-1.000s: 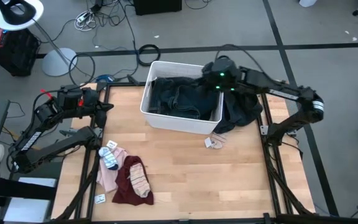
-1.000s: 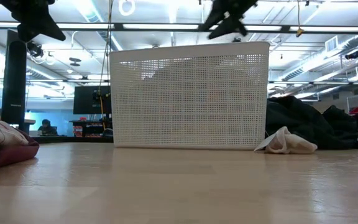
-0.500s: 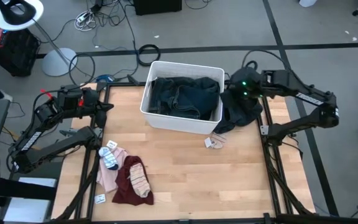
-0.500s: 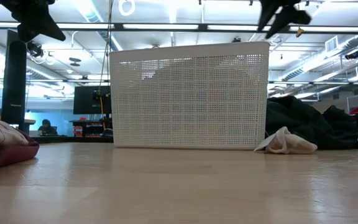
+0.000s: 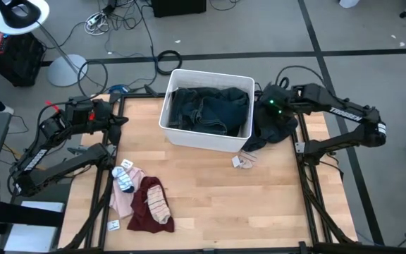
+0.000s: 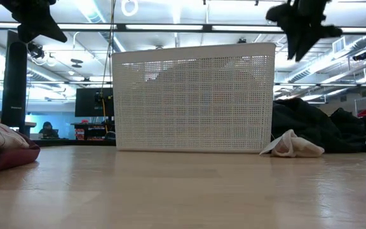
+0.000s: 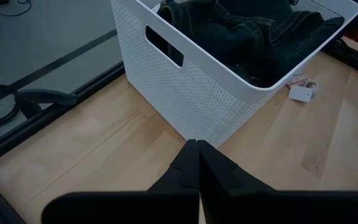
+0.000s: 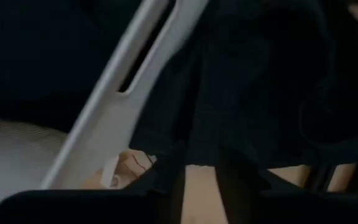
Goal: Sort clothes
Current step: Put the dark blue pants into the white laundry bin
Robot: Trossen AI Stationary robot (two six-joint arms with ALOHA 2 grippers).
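**Inspector:** Start with the container.

**Assistant:** One white perforated bin [image 5: 206, 111] stands at the far middle of the wooden table [image 5: 210, 190]. It is upright, with a slot handle visible on its wall in the left wrist view. It holds a heap of dark teal clothing [image 5: 210, 109], crumpled and filling most of the interior up to about rim height.

**Inspector:** Anything outside it?

**Assistant:** Yes. A black garment [image 5: 273, 127] lies bunched on the table against the bin's right wall. Just in front of that sits a small pale sock [image 5: 244, 161], apart from the bin. At the near left of the table there is a second group: a maroon garment [image 5: 145, 212], a pink piece [image 5: 122, 197] beside it, a striped sock [image 5: 159, 204] lying on the maroon one, and a blue-and-white sock [image 5: 124, 178] at the top of the pile.

**Inspector:** The grippers?

**Assistant:** The right gripper [image 5: 268, 113] hangs over the black garment, just beside the bin's right rim. In its wrist view the fingers [image 8: 232, 180] stand a narrow way apart with dark cloth directly ahead; I see nothing gripped between them. The left gripper [image 7: 197, 155] is raised at the table's left edge, well apart from the bin, fingers pressed together and empty.
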